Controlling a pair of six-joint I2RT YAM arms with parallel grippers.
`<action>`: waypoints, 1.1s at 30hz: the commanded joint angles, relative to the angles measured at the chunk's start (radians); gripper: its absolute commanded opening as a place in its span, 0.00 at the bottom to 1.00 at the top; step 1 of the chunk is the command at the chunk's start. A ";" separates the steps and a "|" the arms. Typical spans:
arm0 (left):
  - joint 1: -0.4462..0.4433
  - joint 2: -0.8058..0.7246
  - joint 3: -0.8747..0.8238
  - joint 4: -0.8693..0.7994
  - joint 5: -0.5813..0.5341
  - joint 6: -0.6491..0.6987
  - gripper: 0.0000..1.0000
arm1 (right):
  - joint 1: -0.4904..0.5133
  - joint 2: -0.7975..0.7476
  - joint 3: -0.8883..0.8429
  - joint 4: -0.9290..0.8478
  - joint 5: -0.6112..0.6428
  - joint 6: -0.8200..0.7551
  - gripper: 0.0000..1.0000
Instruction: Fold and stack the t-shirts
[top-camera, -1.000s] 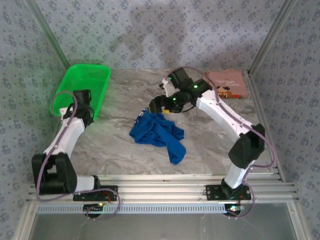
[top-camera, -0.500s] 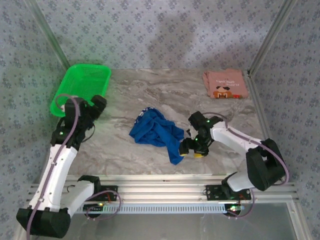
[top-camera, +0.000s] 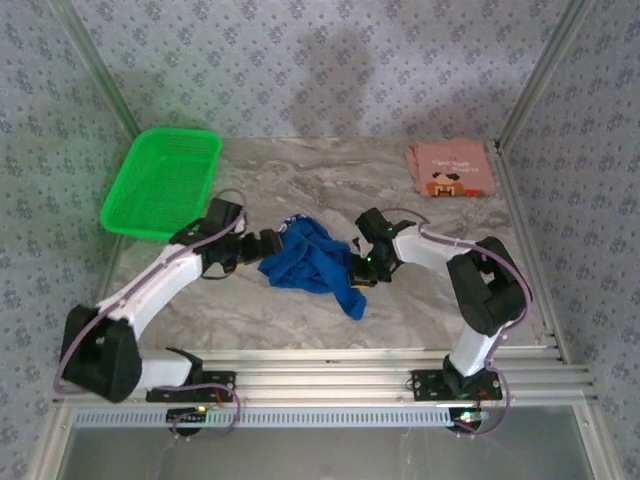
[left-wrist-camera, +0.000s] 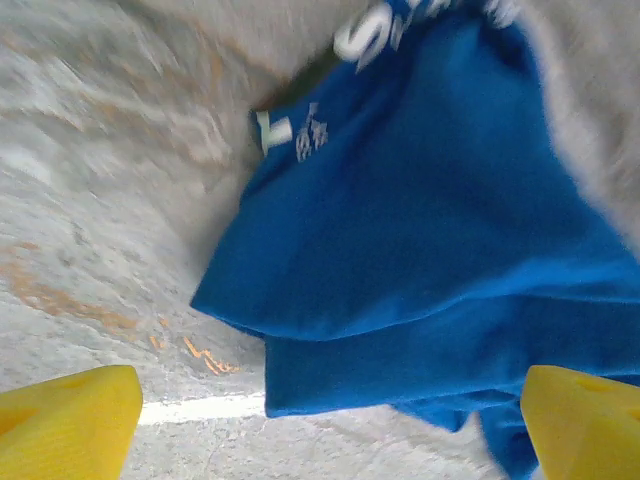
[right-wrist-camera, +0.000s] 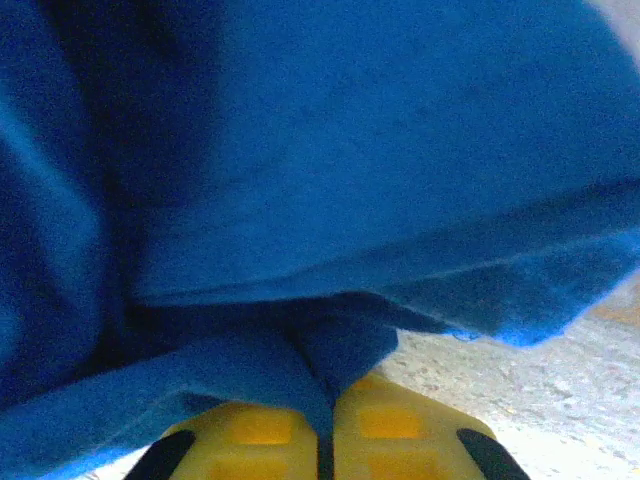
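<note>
The right gripper (right-wrist-camera: 330, 425) pinches the crumpled royal-blue cloth t-shirt (right-wrist-camera: 380, 150); the left gripper (left-wrist-camera: 325, 425) gapes; the green plastic mesh basket (top-camera: 122, 222) sits at the far-left corner of the table (top-camera: 420, 310).

From above and behind the robot we look down over the whole table (top-camera: 300, 180). Our wrist views press close on the blue shirt (top-camera: 315, 262), shared by all three.

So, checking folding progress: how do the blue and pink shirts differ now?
The blue shirt lies crumpled in the middle; the pink shirt lies folded flat at the far right corner. The right gripper is shut on the blue shirt, the open left gripper beside it; nothing touches the pink shirt. Both rest on the table.
</note>
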 joint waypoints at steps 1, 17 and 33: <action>-0.042 0.073 0.072 0.067 0.041 0.051 0.96 | -0.003 -0.110 0.095 -0.079 0.057 -0.020 0.01; -0.058 0.524 0.290 0.296 0.160 0.016 0.24 | -0.157 -0.361 0.557 -0.431 0.168 -0.219 0.00; 0.002 0.473 0.931 0.154 0.066 0.135 0.04 | -0.455 -0.415 0.811 -0.198 0.163 -0.212 0.00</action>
